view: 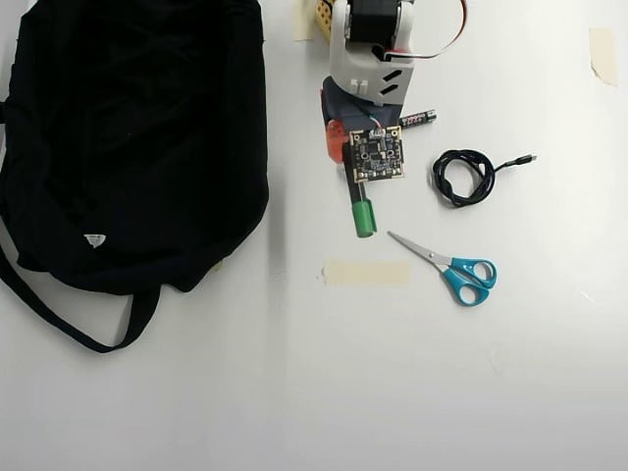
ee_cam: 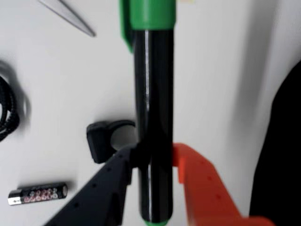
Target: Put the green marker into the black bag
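Gripper (ee_cam: 153, 162) fingers clamp the green marker (ee_cam: 153, 94) mid-barrel; keep grip firm and carry it level towards the black bag (view: 128, 137).

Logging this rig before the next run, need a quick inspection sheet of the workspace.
Surface: white table, a strip of tape stuck on it.
Job's things: green marker between the claw's fingers; black bag at left in the overhead view, apart from the marker.
Clutter: scissors, battery.
Grippers: claw shut on the marker's barrel.
Cables: coiled black cable right of the arm in the overhead view.
Surroundings: tape scraps at the top edge.
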`<action>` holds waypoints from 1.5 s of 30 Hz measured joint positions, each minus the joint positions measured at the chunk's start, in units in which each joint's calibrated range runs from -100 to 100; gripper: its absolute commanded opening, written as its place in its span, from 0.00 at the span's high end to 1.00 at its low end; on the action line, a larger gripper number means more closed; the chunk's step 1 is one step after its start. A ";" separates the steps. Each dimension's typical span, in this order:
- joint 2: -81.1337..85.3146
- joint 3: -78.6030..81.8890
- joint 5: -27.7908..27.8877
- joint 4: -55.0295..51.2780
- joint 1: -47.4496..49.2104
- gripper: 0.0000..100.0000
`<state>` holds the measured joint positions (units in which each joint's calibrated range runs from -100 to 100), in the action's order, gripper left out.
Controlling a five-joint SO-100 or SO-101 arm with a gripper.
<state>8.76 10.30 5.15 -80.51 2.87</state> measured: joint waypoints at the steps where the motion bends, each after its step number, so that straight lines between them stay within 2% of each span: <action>1: 0.08 0.31 0.00 0.00 0.00 0.98; 16: 0.17 0.86 -0.05 0.69 -4.85 0.98; 38: 0.17 0.86 -1.76 0.69 -18.59 0.98; 45: 0.17 0.86 -1.76 1.98 -25.57 0.98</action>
<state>8.92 11.16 3.39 -78.53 -22.70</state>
